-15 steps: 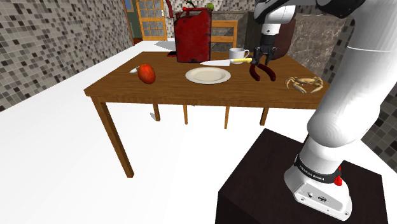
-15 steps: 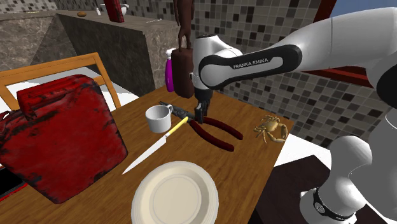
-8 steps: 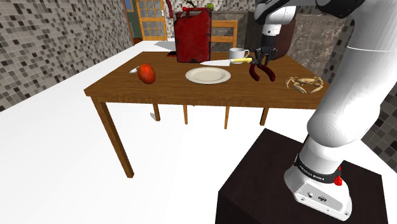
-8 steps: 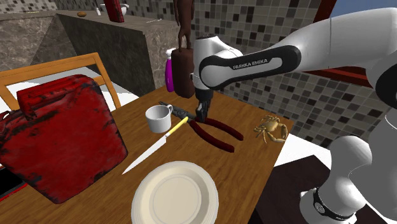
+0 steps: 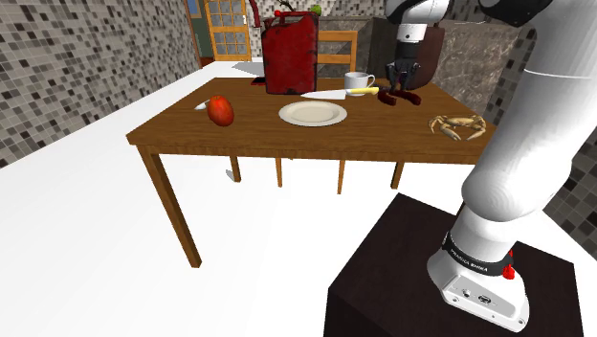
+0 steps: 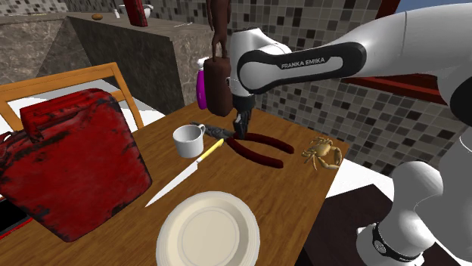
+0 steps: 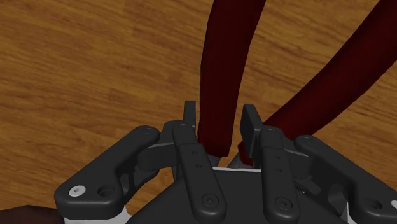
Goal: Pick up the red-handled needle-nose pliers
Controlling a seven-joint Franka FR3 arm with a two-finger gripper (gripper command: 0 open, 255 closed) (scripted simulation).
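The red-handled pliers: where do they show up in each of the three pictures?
Shoulder view: dark red-handled pliers at the wooden table's far side, right of the white cup.
Second exterior view: pliers mid-picture, right of that cup.
Wrist view: one pliers handle between the black claw's open fingers.
Shared landmark: the claw, on them in every view.

Pliers [image 7: 226, 57]: dark red handles.
Gripper [image 7: 219, 118]: black throughout.
Table [image 5: 268, 134]: brown, with streaked wood grain.
Can [image 6: 68, 166]: red, blotched with dark scuffs.
Plate [image 6: 206, 230]: cream.
Mug [image 6: 185, 140]: white.
Knife [image 6: 185, 172]: yellow handle, pale blade.
Crab [image 6: 324, 153]: tan, possibly speckled.
Walls [image 5: 57, 57]: mosaic tiles in mixed greys.
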